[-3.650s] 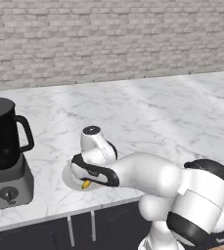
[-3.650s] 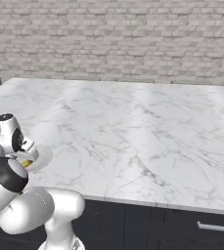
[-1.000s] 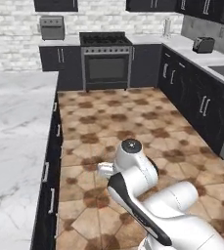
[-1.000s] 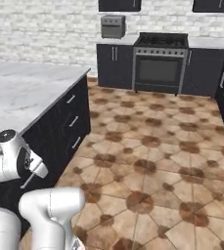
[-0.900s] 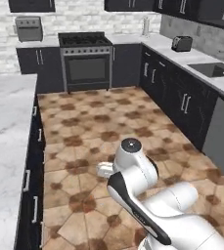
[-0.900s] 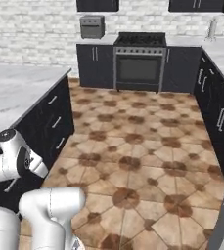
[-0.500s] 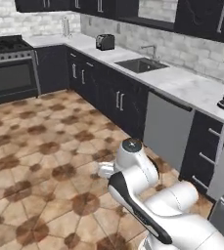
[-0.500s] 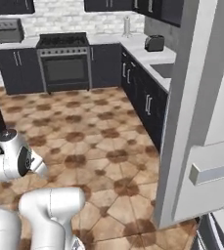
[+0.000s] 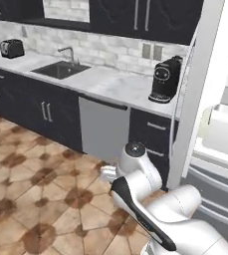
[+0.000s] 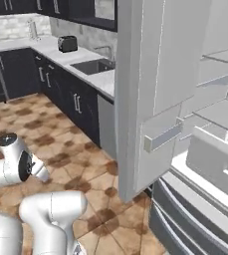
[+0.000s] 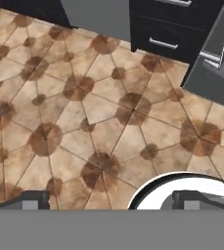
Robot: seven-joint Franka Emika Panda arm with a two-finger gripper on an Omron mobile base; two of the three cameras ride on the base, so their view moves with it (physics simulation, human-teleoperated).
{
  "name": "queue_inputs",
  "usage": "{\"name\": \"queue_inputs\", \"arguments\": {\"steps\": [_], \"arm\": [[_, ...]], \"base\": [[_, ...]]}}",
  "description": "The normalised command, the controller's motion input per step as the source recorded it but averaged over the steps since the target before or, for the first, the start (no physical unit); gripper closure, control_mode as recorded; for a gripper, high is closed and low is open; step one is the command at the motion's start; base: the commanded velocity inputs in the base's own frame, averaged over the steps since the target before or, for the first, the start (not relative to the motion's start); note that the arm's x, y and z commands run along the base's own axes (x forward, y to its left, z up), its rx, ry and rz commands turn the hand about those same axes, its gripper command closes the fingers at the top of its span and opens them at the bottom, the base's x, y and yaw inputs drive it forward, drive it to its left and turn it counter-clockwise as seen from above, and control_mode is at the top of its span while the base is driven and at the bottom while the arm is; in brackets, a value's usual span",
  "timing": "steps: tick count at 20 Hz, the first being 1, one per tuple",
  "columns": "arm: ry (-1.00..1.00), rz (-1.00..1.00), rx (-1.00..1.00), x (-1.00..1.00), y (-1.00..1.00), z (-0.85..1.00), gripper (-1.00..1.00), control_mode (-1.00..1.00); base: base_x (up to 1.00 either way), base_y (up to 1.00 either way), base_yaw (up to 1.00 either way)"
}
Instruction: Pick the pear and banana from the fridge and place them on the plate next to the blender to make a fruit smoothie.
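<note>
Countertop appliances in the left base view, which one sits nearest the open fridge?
The squat black coffee machine, right beside the tall white fridge; the small black toaster sits far left beyond the sink.

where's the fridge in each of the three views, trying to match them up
Left base view: the fridge fills the right edge, door open beside the coffee machine.
Right base view: it takes the right half, shelves showing.
Hand view: its grey lower corner sits top right.
Shared landmark: the silver dishwasher front.

Brown patterned tile floor [image 9: 31,199]. Dark cabinets [image 9: 41,112] under marble counter [image 9: 110,82]; sink [image 9: 60,69], toaster [image 9: 12,48], coffee machine [image 9: 165,79], grey brick backsplash [image 9: 105,47].
</note>
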Motion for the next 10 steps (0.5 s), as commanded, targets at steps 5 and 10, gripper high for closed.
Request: {"name": "queue_inputs", "arguments": {"steps": [5,10], "arm": [[0.00,0.00,0.00,0.00,0.00,0.00,-1.00,1.00],[0.00,0.00,0.00,0.00,0.00,0.00,-1.00,1.00]], "base": [[-0.10,-0.02,-0.74],[-0.40,-0.19,-0.71]]}}
